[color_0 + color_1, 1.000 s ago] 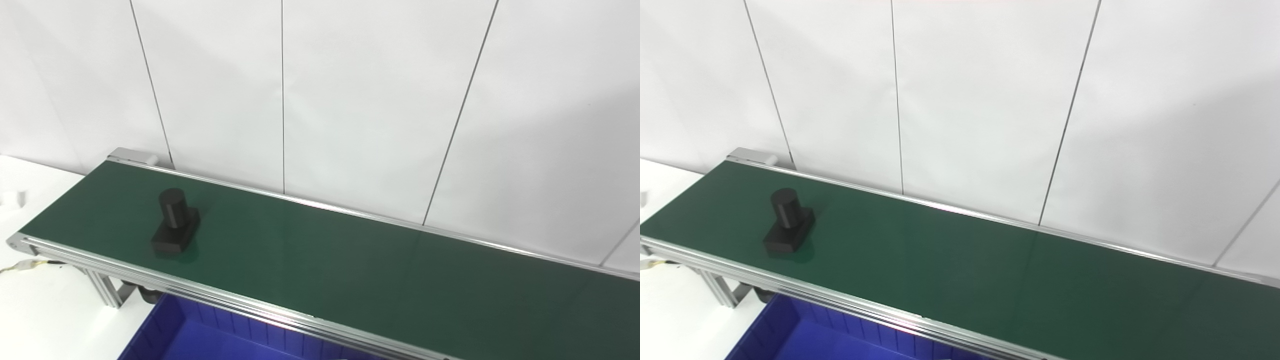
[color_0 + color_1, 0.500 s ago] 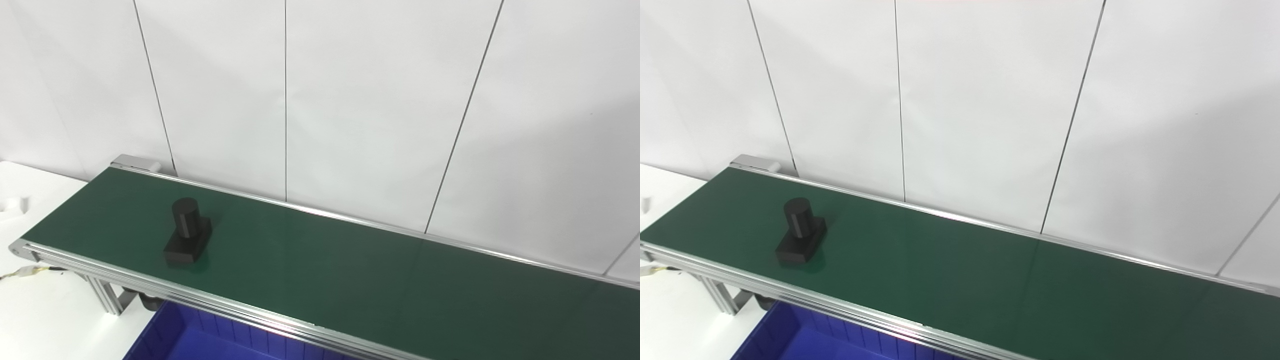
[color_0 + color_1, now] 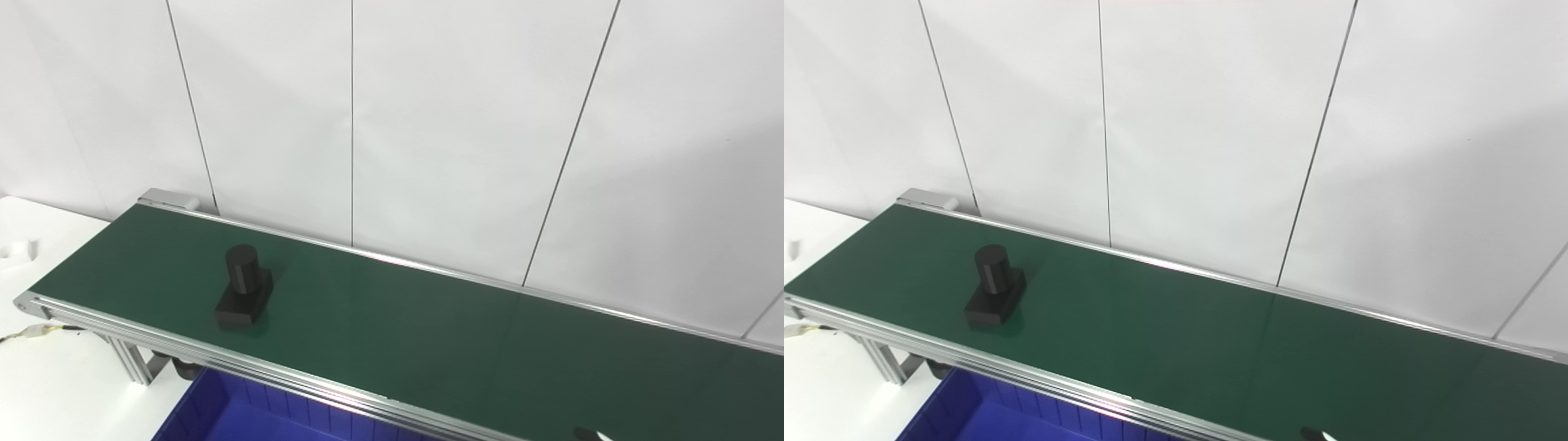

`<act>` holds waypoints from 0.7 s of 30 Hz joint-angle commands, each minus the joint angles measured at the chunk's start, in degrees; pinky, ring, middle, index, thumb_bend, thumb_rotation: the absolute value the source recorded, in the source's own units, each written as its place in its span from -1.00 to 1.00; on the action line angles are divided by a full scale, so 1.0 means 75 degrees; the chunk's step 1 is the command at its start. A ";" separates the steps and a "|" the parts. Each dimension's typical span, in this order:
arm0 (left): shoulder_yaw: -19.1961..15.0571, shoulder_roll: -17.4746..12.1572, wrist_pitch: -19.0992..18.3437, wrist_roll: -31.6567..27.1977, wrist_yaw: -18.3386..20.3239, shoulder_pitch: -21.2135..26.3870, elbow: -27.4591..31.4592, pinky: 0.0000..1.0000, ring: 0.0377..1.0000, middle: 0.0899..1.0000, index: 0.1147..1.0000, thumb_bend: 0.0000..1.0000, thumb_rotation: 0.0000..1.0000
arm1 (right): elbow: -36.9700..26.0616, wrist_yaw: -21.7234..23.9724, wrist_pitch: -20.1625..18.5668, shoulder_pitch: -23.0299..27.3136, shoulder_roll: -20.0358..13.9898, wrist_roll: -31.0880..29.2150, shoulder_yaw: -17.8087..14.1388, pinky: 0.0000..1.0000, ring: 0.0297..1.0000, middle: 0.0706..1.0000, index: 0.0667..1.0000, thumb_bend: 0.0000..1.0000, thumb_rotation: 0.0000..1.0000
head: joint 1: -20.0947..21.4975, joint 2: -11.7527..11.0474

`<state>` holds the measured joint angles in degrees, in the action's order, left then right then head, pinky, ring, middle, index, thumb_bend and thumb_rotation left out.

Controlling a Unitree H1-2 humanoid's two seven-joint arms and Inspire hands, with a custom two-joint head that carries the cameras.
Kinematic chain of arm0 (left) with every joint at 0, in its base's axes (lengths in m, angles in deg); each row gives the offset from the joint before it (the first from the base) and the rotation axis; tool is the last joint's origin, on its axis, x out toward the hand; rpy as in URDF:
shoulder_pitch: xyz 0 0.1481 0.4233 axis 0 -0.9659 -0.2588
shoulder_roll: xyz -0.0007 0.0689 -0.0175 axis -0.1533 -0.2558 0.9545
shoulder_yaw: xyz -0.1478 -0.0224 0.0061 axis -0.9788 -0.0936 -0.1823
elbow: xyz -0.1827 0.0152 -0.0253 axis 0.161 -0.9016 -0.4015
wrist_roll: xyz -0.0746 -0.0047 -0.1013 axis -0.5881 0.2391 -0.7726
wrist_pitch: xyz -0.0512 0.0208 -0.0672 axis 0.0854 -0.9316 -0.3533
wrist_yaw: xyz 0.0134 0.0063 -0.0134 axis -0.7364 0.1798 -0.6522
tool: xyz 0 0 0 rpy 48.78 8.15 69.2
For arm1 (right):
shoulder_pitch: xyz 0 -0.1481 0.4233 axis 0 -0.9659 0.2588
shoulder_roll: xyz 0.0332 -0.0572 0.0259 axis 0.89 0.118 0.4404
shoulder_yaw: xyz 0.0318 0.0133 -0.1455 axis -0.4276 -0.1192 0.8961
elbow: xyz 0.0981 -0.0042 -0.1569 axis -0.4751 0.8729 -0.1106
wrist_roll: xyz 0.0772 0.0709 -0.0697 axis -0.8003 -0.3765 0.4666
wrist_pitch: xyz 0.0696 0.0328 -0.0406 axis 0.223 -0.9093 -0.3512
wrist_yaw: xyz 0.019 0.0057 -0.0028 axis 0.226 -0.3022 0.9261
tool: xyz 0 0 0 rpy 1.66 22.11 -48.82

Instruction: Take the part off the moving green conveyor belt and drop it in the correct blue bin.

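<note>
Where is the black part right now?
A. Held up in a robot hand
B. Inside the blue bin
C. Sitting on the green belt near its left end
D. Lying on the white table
C. The black part stands on the green belt near its left end, with nothing gripping it, and the blue bin sits below the belt's near rail.

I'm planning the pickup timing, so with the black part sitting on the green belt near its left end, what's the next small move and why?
Probably raise a hand toward the belt, ahead of the black part. It rests upright on the green conveyor belt, untouched. Only a dark tip shows at the bottom edge, perhaps a hand. The blue bin lies below the belt's near rail.
</note>
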<state>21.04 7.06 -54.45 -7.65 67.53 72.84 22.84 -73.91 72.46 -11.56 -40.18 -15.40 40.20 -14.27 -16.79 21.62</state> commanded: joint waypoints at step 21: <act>0.0008 0.0118 0.0349 0.0024 -0.0091 0.0232 -0.0086 0.54 0.62 0.60 0.57 1.00 -0.67 | -0.0255 0.0250 -0.0929 0.0812 -0.0393 0.0044 -0.0263 0.22 0.44 0.48 0.55 0.41 -0.06 | -0.0068 -0.0006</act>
<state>21.04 7.56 -54.28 -7.51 67.07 73.58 21.25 -75.56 74.31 -18.42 -35.10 -18.03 40.55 -16.15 -17.23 21.53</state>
